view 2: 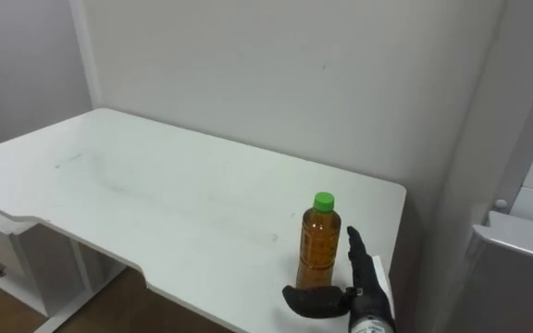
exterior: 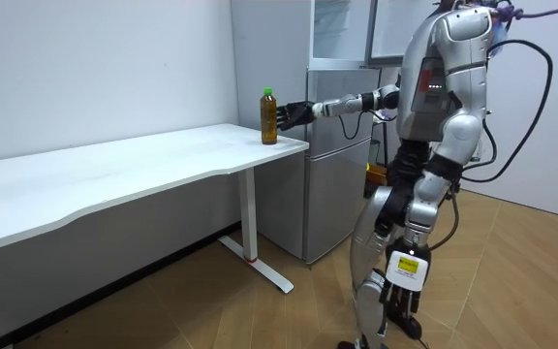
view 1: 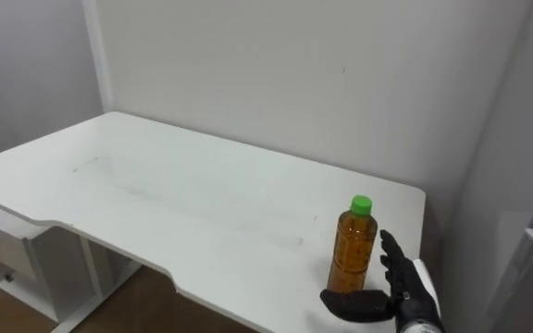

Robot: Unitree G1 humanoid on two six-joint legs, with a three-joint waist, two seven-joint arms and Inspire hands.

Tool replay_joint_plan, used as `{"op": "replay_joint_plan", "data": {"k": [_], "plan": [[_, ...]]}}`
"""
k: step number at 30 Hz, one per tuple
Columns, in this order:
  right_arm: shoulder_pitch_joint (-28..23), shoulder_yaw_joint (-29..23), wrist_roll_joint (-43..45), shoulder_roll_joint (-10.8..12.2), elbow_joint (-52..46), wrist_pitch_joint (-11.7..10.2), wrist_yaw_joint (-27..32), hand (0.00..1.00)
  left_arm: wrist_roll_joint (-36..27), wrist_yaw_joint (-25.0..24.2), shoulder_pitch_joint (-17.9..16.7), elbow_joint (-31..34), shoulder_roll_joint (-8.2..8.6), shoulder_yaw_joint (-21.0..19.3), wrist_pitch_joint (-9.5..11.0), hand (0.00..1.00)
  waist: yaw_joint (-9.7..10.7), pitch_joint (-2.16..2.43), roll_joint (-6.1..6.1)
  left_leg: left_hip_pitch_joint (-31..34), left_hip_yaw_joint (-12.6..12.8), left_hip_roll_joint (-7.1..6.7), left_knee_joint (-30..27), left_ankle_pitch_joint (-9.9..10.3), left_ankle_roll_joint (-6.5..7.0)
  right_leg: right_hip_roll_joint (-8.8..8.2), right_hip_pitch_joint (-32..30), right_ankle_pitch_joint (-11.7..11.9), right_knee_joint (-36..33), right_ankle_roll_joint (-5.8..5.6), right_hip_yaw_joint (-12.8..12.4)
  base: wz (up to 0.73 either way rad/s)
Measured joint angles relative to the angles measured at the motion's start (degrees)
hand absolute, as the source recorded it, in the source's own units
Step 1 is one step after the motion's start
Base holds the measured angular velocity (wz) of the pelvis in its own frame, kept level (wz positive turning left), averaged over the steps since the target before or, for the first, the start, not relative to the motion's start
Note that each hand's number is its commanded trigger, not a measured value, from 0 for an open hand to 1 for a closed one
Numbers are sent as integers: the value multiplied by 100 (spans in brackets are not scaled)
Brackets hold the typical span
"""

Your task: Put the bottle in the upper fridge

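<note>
The robot is standing beside the grey fridge [exterior: 337,145], just past the end of the white bench [exterior: 114,174], and the task is barely getting started. The bottle [view 1: 353,245] is standing upright near the bench's right corner, not yet lifted. The right hand [view 1: 403,289] is bracketing it, spread wide, with fingers straight beside it and thumb across its foot, gripping nothing. The room view is showing the fridge close by, while the eye views are showing the hand's spread.
</note>
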State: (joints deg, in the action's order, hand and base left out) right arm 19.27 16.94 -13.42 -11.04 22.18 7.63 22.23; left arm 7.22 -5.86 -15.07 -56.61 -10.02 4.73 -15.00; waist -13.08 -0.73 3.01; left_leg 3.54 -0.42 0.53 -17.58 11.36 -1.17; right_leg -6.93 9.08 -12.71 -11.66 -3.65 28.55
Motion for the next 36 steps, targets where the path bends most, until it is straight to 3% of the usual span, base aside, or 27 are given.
{"op": "replay_joint_plan", "data": {"k": [18,27,32,36], "plan": [[0,36,-15,26,43,-2,13,0,-37,-2,-121,94,28,0,9,0,-15,-11,-22,-31,-20,-9,-34,-1,1,-4,32,0,-2,0,3,0],[0,-21,-720,86,392,-2,43,0,-46,-2,-247,223,35,0,4,0,-11,-6,-37,0,-25,-12,-50,-2,4,-7,27,0,-17,-1,4,0],[-3,-25,-1161,98,421,-2,157,0,-80,-2,-356,387,53,8,1,0,16,-33,-124,2,-77,-25,-141,0,6,-7,98,0,-15,-1,82,6],[-4,-67,-1297,90,421,-5,313,0,-79,-2,-389,402,57,119,0,0,11,2,-216,92,-153,-29,-188,1,6,4,88,-1,-18,-2,152,11]]}}
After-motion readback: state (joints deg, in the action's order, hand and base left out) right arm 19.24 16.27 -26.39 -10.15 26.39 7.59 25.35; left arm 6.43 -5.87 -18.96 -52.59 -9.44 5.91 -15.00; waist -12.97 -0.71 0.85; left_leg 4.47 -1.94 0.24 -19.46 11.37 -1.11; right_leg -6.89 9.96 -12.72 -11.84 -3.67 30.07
